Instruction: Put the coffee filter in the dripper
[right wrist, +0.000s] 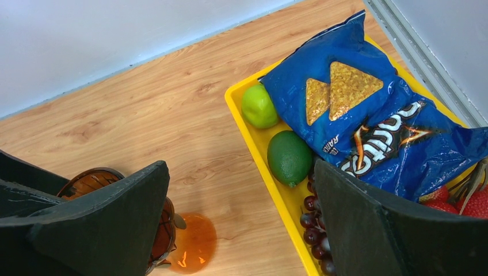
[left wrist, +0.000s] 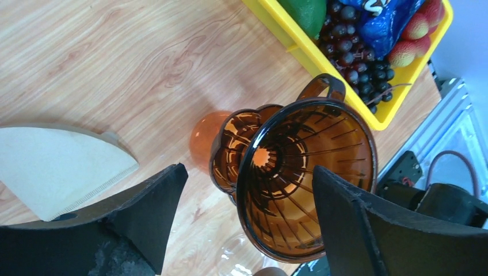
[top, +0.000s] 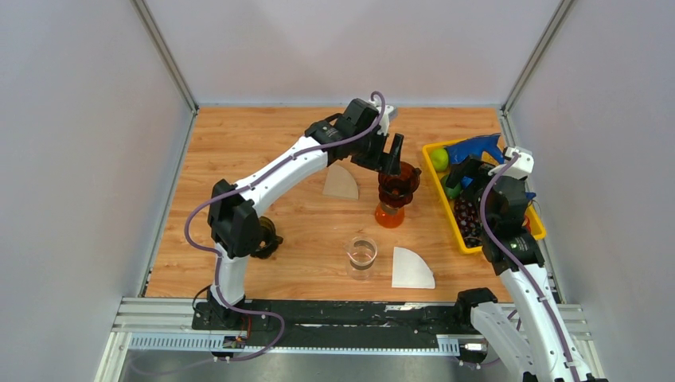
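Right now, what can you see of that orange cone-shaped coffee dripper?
The dripper is a see-through amber cone, plastic-looking, with ribs inside, a hole at the bottom, a loop handle and a scalloped base. It stands upright on an orange see-through vessel, no filter inside, between the left arm's open jaws.

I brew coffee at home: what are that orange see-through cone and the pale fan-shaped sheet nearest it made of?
Amber ribbed cone dripper: probably glossy translucent plastic, possibly glass; light glows through. Cream fan-shaped coffee filter: looks like matte paper, with a crimped seam edge.
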### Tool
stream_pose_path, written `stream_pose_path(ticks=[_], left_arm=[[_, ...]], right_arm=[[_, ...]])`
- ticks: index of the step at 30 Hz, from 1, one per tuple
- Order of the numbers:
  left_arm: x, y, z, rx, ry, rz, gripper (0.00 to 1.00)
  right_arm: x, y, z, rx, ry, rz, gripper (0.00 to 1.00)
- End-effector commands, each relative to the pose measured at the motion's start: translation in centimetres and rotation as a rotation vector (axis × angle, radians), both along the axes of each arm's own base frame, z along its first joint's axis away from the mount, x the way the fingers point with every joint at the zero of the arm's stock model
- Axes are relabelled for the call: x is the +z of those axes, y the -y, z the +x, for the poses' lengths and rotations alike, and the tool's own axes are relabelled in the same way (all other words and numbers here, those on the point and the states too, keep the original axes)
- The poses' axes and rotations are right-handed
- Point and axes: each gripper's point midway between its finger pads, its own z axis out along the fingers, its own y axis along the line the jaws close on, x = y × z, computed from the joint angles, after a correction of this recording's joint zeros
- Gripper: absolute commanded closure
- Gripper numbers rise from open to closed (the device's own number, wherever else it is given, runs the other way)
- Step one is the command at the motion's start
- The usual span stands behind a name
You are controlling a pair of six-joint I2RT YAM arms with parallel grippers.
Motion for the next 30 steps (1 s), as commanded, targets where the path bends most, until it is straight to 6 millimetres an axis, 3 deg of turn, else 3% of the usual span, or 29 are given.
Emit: stream_pose_path(ticks=[1, 5, 9, 10, 11, 12, 13, 14, 15, 16, 17, 18, 19, 20, 21, 22, 23, 24, 30], left_arm=[[5.7, 0.9, -0.4, -0.050, 0.104, -0.102, 0.03], [7.9, 0.8, -1.0, -0.084, 0.149, -0.144, 0.00], [9.2, -0.6, -1.7, -0.079, 0.208, -0.152, 0.00], [9.2, -1.6, -1.8, -0.054, 0.232, -0.142, 0.00], [10.7, -2.9, -1.8, -0.013, 0.285, -0.143, 0.00], [9.7, -3.7, -1.8, 0.006, 0.290, -0.121, 0.00], [11.0, -5.2, -1.8, 0.057, 0.342, -0.115, 0.00], [9.8, -6.2, -1.9, 0.081, 0.342, -0.087, 0.00], [11.4, -7.9, -2.0, 0.139, 0.396, -0.089, 0.00], [9.9, -8.9, -2.1, 0.166, 0.397, -0.061, 0.00], [11.2, -10.6, -2.3, 0.219, 0.443, -0.066, 0.00], [9.6, -11.6, -2.5, 0.244, 0.442, -0.040, 0.00], [10.5, -13.4, -2.6, 0.310, 0.482, -0.036, 0.00], [8.4, -14.5, -2.7, 0.346, 0.464, -0.004, 0.00], [9.0, -16.3, -2.8, 0.417, 0.494, -0.001, 0.00], [6.9, -17.4, -3.0, 0.451, 0.466, 0.035, 0.00], [7.0, -18.7, -3.3, 0.496, 0.477, 0.039, 0.00], [5.1, -19.6, -3.5, 0.524, 0.447, 0.066, 0.00], [1.6, -24.1, -5.2, 0.664, 0.393, 0.106, 0.00]], right_arm=[[0.7, 0.0, 0.0, -0.002, 0.005, 0.017, 0.00], [-0.8, -0.2, -0.9, -0.011, -0.084, 0.058, 0.00], [-4.3, -2.3, -3.2, 0.085, -0.284, 0.111, 0.00], [-5.3, -2.7, -4.2, 0.110, -0.345, 0.122, 0.00], [-6.1, -3.3, -5.0, 0.146, -0.393, 0.131, 0.00], [-6.7, -4.1, -5.8, 0.195, -0.434, 0.137, 0.00], [-7.0, -4.7, -6.6, 0.238, -0.467, 0.143, 0.00], [-7.3, -5.2, -7.3, 0.275, -0.495, 0.148, 0.00], [-7.4, -5.7, -8.0, 0.319, -0.514, 0.150, 0.00], [-7.5, -6.3, -8.5, 0.358, -0.529, 0.158, 0.00], [-7.7, -6.7, -9.1, 0.384, -0.545, 0.168, 0.00], [-8.1, -7.2, -9.6, 0.411, -0.560, 0.185, 0.00], [-8.5, -7.6, -10.0, 0.434, -0.571, 0.204, 0.00], [-9.1, -8.0, -10.3, 0.448, -0.586, 0.228, 0.00], [-9.8, -8.4, -10.6, 0.465, -0.603, 0.247, 0.00], [-10.5, -8.8, -10.9, 0.482, -0.616, 0.257, 0.00], [-11.3, -8.9, -11.1, 0.485, -0.635, 0.263, 0.00], [-12.0, -9.1, -11.2, 0.486, -0.650, 0.262, 0.00], [-14.6, -11.4, -11.7, 0.475, -0.696, 0.214, 0.00]])
